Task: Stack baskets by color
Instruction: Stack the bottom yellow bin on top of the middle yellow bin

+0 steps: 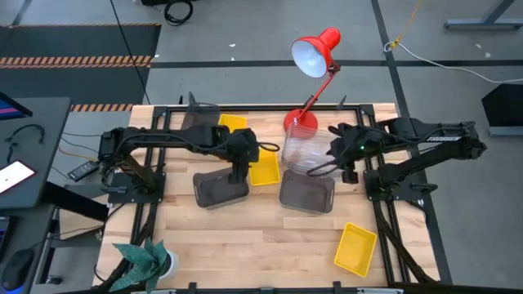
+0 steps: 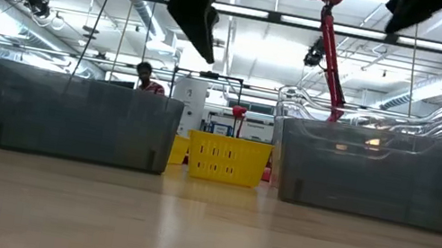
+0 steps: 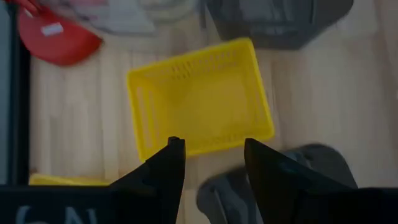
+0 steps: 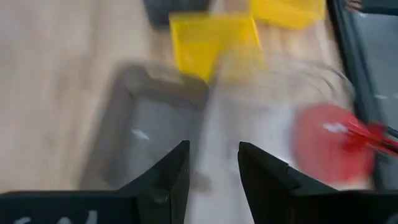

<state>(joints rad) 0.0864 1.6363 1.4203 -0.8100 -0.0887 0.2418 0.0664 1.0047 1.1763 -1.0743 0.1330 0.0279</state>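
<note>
Both grippers hang open above the table's middle and hold nothing. My left gripper (image 1: 239, 163) (image 3: 214, 155) hovers over the near edge of a yellow basket (image 1: 264, 169) (image 3: 199, 99), beside a dark-grey basket (image 1: 219, 188) (image 2: 81, 118). My right gripper (image 1: 345, 162) (image 4: 213, 158) hovers by the far edge of a second dark-grey basket (image 1: 307, 193) (image 4: 149, 124), next to a clear basket (image 1: 305, 151) (image 2: 369, 114). All these baskets rest flat on their bottoms on the table. Another yellow basket (image 1: 356, 247) lies near the front right, and one more (image 1: 232, 122) at the far left.
A red desk lamp stands with its base (image 1: 300, 122) (image 3: 56, 37) at the far middle, just behind the clear basket. A further dark-grey basket (image 1: 198, 117) sits at the far left. A teal potted plant stands at the near left corner. Bare wood shows along the near edge.
</note>
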